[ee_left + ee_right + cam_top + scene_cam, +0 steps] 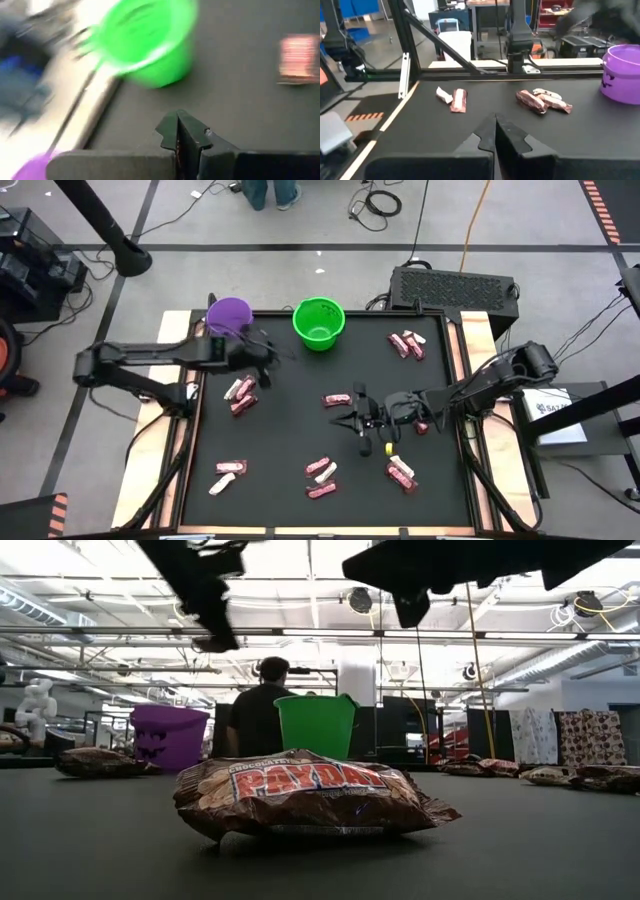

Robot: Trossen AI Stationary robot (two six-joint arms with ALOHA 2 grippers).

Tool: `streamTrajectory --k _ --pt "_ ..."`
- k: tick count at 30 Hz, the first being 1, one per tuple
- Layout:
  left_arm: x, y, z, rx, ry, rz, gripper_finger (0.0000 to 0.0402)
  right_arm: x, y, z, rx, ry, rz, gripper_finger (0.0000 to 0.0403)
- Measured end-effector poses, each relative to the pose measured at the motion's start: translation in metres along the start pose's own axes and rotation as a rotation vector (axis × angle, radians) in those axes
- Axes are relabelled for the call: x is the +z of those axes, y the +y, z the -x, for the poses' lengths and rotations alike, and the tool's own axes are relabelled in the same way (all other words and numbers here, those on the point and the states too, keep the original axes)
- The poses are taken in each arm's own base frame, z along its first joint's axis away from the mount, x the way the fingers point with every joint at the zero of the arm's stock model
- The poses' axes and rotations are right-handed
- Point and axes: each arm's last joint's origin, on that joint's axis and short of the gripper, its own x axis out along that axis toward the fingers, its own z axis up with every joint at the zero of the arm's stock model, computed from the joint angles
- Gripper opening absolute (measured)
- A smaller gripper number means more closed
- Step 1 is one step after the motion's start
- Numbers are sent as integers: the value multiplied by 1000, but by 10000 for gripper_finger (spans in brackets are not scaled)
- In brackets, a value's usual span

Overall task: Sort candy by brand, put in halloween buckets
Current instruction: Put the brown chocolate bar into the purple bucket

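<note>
The purple bucket (230, 313) and the green bucket (319, 322) stand upright near the table's far edge. Pink-red and white-cream candy bars lie in small groups on the black mat (300, 440): one group (240, 392) lies beside the left arm, one bar (337, 399) just ahead of the right gripper. My left gripper (262, 362) hovers just right of the purple bucket, shut and empty (177, 135), facing the green bucket (145, 40). My right gripper (356, 416) is mid-table, shut and empty (495, 129). A Payday bar (300, 790) fills the low view.
More candy lies at the far right (408, 345), near right (400, 472), near middle (322, 475) and near left (228, 473). A grey box (455, 288) sits beyond the table's far right corner. A person (262, 710) stands in the room behind the buckets.
</note>
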Motion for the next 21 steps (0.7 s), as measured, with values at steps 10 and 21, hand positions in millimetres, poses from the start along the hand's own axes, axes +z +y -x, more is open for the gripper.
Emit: streamTrajectory --k 10,21 --pt "-49 83 -13 327 139 307 4 -2 -8 -9 -22 -67 21 0" --pt "-56 117 -35 405 139 451 40 -1 -13 -10 -40 -66 34 0"
